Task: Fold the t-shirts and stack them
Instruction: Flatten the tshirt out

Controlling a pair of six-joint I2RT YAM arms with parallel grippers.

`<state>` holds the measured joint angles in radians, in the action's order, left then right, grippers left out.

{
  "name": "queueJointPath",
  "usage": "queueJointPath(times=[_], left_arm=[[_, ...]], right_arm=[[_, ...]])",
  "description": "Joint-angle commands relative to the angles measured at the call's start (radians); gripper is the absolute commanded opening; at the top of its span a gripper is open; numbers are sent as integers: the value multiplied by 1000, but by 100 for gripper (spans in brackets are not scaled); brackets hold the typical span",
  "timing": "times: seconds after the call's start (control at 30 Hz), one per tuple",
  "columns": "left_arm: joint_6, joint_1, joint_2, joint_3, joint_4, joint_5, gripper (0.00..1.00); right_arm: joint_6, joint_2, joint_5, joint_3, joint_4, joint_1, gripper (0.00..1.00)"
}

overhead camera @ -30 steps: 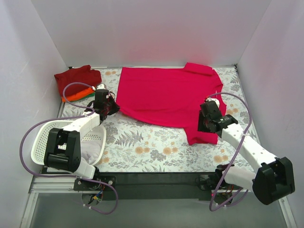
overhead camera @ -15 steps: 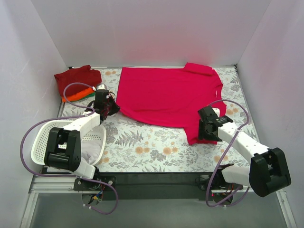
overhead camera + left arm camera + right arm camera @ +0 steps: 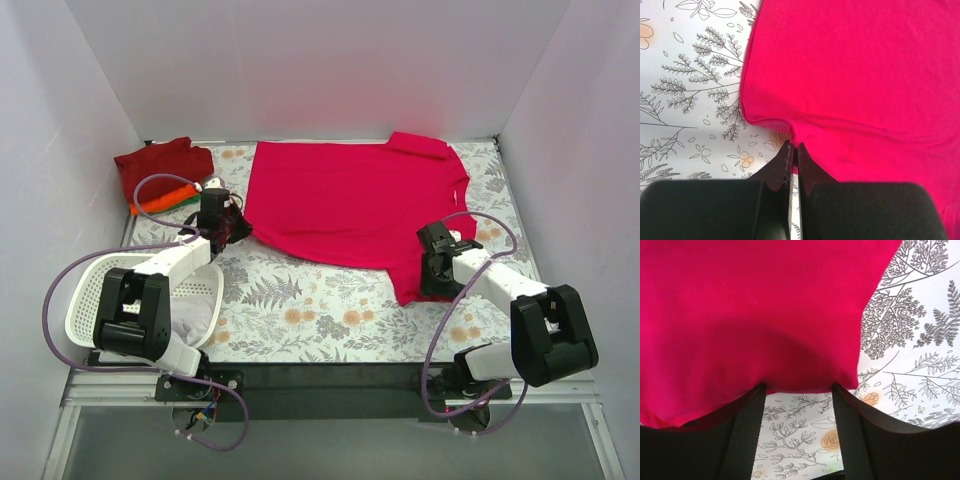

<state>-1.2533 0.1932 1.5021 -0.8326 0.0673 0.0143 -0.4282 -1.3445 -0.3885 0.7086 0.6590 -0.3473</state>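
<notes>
A bright pinkish-red t-shirt lies spread flat across the middle and back of the table. My left gripper is at its near-left corner. In the left wrist view the jaws are shut on a small pinch of the shirt's edge. My right gripper is low at the shirt's near-right flap. In the right wrist view it is open, its two fingertips touching the cloth's edge, with bare tablecloth between the fingers.
A folded dark red shirt sits at the back left on orange and green cloth. A white lattice basket stands at the near left. White walls enclose the flowered tablecloth.
My right arm has swung down and back toward the near edge, bringing its gripper to the shirt's near-right flap. The left arm and the shirt have not moved.
</notes>
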Motion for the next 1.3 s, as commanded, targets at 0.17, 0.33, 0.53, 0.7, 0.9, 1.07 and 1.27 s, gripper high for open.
queueJointPath(times=[0.17, 0.33, 0.53, 0.7, 0.9, 1.07, 1.27], left_arm=[[11, -3, -5, -11, -1, 4, 0], [11, -5, 0, -11, -1, 4, 0], [11, -5, -6, -10, -1, 6, 0], [12, -3, 0, -11, 0, 3, 0], [15, -3, 23, -17, -4, 13, 0], [23, -5, 55, -39, -6, 50, 0], [23, -5, 67, -76, -1, 38, 0]], right_arm=[[48, -10, 16, 23, -45, 18, 8], [83, -10, 13, 66, -44, 39, 1], [117, -27, 14, 118, -41, 57, 1], [166, -54, 34, 241, -18, 74, 1], [224, -179, 117, 368, -10, 103, 1], [249, -288, 143, 451, -10, 114, 1], [261, -344, 151, 543, -7, 116, 1]])
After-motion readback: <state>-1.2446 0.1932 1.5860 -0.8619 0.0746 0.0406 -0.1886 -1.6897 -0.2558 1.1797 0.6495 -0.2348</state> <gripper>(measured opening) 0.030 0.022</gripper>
